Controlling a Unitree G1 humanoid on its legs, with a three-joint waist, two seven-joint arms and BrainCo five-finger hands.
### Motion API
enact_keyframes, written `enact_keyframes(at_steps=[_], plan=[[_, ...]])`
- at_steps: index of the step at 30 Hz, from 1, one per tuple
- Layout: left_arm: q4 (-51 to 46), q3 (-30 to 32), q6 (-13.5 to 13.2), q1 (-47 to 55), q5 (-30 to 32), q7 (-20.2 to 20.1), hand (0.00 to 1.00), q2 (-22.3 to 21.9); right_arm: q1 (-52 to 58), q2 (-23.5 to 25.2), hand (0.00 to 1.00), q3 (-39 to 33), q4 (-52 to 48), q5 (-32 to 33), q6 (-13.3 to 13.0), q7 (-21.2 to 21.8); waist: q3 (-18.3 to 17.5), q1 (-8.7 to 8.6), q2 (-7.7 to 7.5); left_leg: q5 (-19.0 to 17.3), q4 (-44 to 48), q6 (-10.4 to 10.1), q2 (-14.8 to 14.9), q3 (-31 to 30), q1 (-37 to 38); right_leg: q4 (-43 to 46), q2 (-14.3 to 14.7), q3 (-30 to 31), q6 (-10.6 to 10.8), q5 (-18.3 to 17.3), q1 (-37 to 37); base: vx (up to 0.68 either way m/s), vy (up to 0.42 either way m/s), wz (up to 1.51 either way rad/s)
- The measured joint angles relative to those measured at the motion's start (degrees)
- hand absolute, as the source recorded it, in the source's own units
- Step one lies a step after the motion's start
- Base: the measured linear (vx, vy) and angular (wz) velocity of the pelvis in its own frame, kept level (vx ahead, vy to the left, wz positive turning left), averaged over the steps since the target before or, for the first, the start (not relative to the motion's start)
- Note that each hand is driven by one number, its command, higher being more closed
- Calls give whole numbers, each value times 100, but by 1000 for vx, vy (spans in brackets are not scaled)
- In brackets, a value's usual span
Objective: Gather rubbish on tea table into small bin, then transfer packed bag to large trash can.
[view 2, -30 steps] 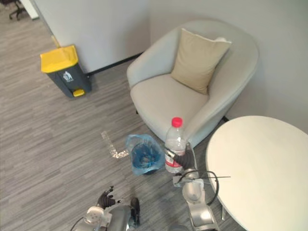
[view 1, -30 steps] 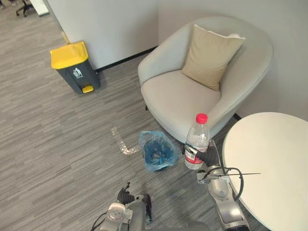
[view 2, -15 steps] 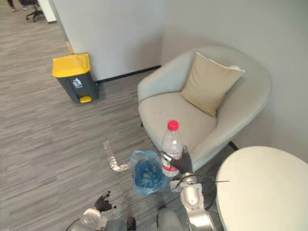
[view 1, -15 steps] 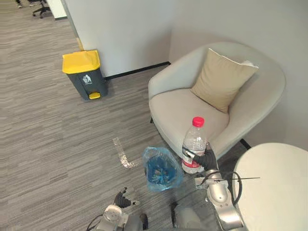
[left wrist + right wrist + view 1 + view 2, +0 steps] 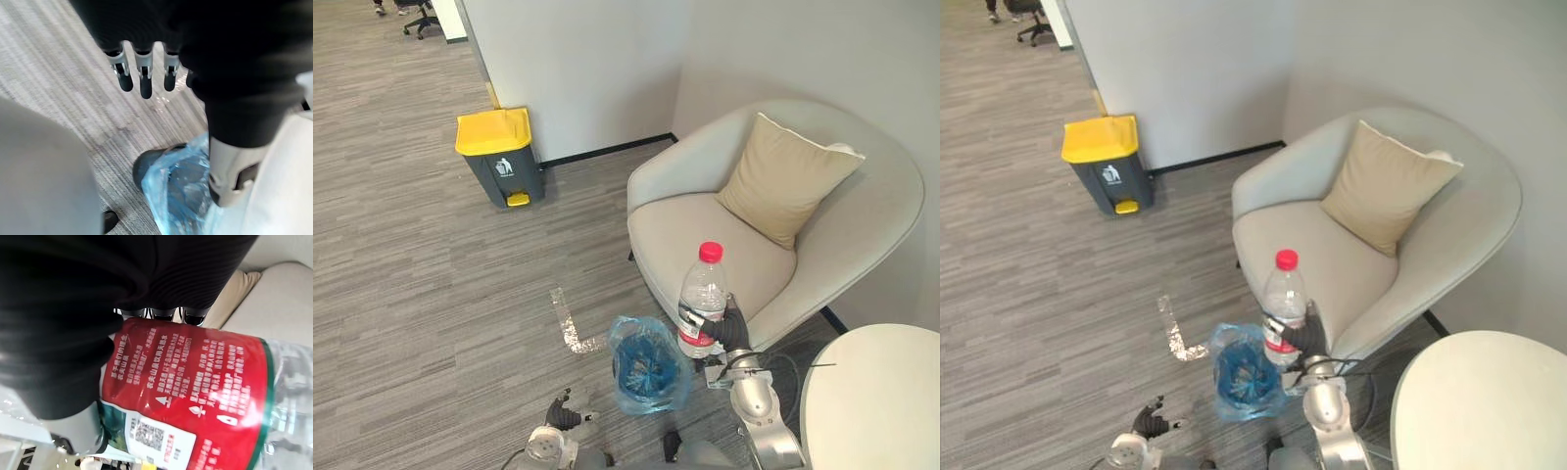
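A grey striped floor is running under a pale armchair with a beige cushion; a yellow-lidded trash can is standing by the wall, well apart. The right hand is gripping a red-capped bottle upright, fingers curled round its red label, just beside the blue-bagged bin on the floor. The left hand is hanging low near the bin, its fingers straight and holding nothing. A white table is showing at the right.

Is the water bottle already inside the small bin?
No, the right hand grips the bottle upright next to the blue-lined bin, not inside it.
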Motion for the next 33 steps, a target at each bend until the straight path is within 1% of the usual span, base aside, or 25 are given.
enact_keyframes(at_steps=[1,2,4,5,6,8,10,11,12,13,14,16,17,18,20,22,25,27,30,33], plan=[[-141,58,-4,-92,-75,27,0,-6,-201,-12,100,69,2,0,4,-33,162,19,-4,-117,518,-2,-7,74,-476,555,-3,-5,8,-160,-507,-170,3,6],[-213,111,5,-119,-133,64,0,-25,-294,-27,100,110,1,0,6,-50,208,31,-7,-168,737,-9,-5,128,-706,802,-5,-3,6,-227,-751,-207,0,3],[-450,263,3,-225,-354,127,0,-121,-721,-181,100,222,-7,-2,14,-121,418,61,55,-518,1567,44,24,266,-1517,1673,3,0,27,-541,-1615,-213,9,-4],[-517,300,4,-254,-407,131,0,-143,-813,-207,100,235,-14,-2,16,-136,480,93,77,-590,1756,59,34,299,-1693,1865,10,15,28,-592,-1802,-216,21,-9],[-652,398,4,-283,-479,187,0,-180,-940,-244,100,236,-38,-7,28,-166,526,140,115,-711,2102,78,61,349,-2077,2200,29,38,34,-681,-2194,-216,18,-9],[-928,494,-5,-328,-651,240,0,-233,-1127,-341,100,243,-152,-70,40,-290,601,222,140,-823,2544,64,145,402,-2736,2564,79,39,13,-711,-2845,-228,12,-7],[-1021,572,-1,-423,-689,250,0,-240,-1261,-408,100,240,-230,-81,40,-355,666,237,147,-823,2712,64,176,406,-3076,2697,87,17,-6,-705,-3167,-164,1,-2],[-1190,621,-5,-555,-747,343,0,-276,-1535,-503,100,230,-226,-122,41,-434,777,274,123,-818,2901,71,238,457,-3478,2852,93,1,-35,-673,-3574,-160,-2,-5],[-1243,638,-5,-608,-782,353,0,-282,-1633,-523,100,215,-225,-131,42,-476,786,291,121,-809,2984,86,258,463,-3662,2916,101,-6,-35,-650,-3752,-174,-7,-6],[-1368,667,-10,-699,-803,365,0,-282,-1836,-590,100,172,-204,-161,42,-542,830,292,121,-813,3138,81,292,463,-4002,3038,123,-17,-40,-642,-4083,-95,-7,-3],[-1428,666,-9,-776,-808,373,0,-269,-1952,-619,100,157,-198,-161,42,-576,911,301,121,-811,3197,81,299,466,-4114,3091,129,-15,-48,-631,-4202,-97,-17,-1],[-1647,670,-11,-1006,-910,471,0,-216,-2342,-687,100,120,-94,-170,48,-662,1035,338,123,-812,3470,70,341,439,-4708,3335,164,-20,-13,-589,-4788,-62,-25,4],[-1667,680,-14,-1058,-930,477,0,-210,-2438,-690,100,116,-3,-170,47,-686,1083,338,120,-806,3507,61,341,435,-4793,3385,164,-21,-13,-588,-4867,-31,-31,9],[-1727,724,-16,-1226,-963,501,0,-212,-2721,-737,100,106,264,-173,66,-745,1245,348,116,-798,3584,49,345,435,-4915,3478,163,-22,-14,-587,-5004,-35,-34,8],[-1830,745,-24,-1398,-976,578,0,-220,-3019,-829,100,108,527,-173,145,-785,1310,371,116,-799,3696,48,366,432,-5207,3595,166,-40,-15,-589,-5288,-44,-26,8],[-1946,821,-98,-1626,-1049,594,0,-209,-3418,-916,100,80,832,-173,196,-835,1453,414,117,-796,3827,42,380,396,-5583,3698,170,-78,-15,-588,-5645,-42,-1,7],[-2077,842,-147,-1857,-1142,619,0,-200,-3876,-1097,100,-32,1229,-171,270,-927,1635,471,117,-775,3915,3,378,330,-5884,3796,167,-132,-19,-586,-5920,-55,6,9],[-2115,854,-223,-1976,-1204,620,0,-167,-4183,-1168,100,-74,1507,-162,285,-980,1667,523,119,-760,3965,-23,378,301,-6087,3854,166,-152,-20,-586,-6109,-53,5,9],[-2123,869,-245,-2113,-1325,621,0,-167,-4547,-1308,100,-93,1831,-148,304,-1018,1681,579,117,-749,4012,-42,377,282,-6272,3933,158,-175,-31,-597,-6304,-52,8,8],[-2129,884,-270,-2175,-1358,620,0,-164,-4895,-1403,100,-103,2259,-143,319,-1039,1687,583,111,-723,4004,-83,367,232,-6387,3933,143,-224,-32,-597,-6403,-65,16,8]])
